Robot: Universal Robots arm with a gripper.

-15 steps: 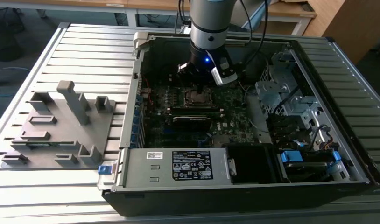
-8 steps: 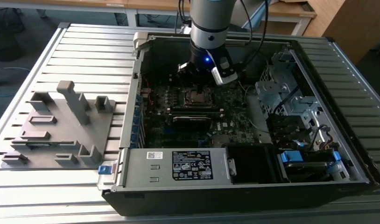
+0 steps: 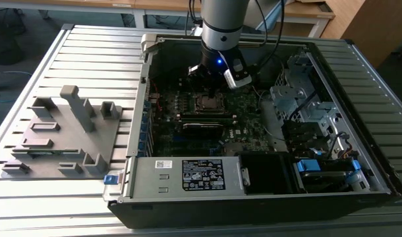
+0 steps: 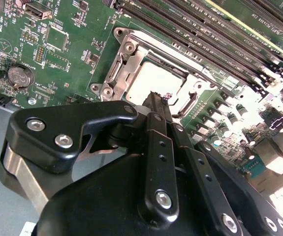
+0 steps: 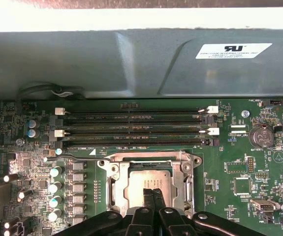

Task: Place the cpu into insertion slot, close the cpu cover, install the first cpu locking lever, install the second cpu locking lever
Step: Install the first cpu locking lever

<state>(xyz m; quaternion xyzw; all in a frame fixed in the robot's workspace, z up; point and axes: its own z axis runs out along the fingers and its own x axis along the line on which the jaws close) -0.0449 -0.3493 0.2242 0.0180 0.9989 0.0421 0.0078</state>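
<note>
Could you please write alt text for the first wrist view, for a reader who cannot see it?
The gripper, fingertips together, is down at the silver-grey cpu, which lies inside the square metal cpu cover on a green motherboard. Beyond it run long black memory slots and a grey case wall.

The end effector point(image 4: 157, 97), fingers together, points at the cpu point(image 4: 148, 78) framed by the cpu cover point(image 4: 127, 64) on the motherboard point(image 4: 13, 29).
</note>
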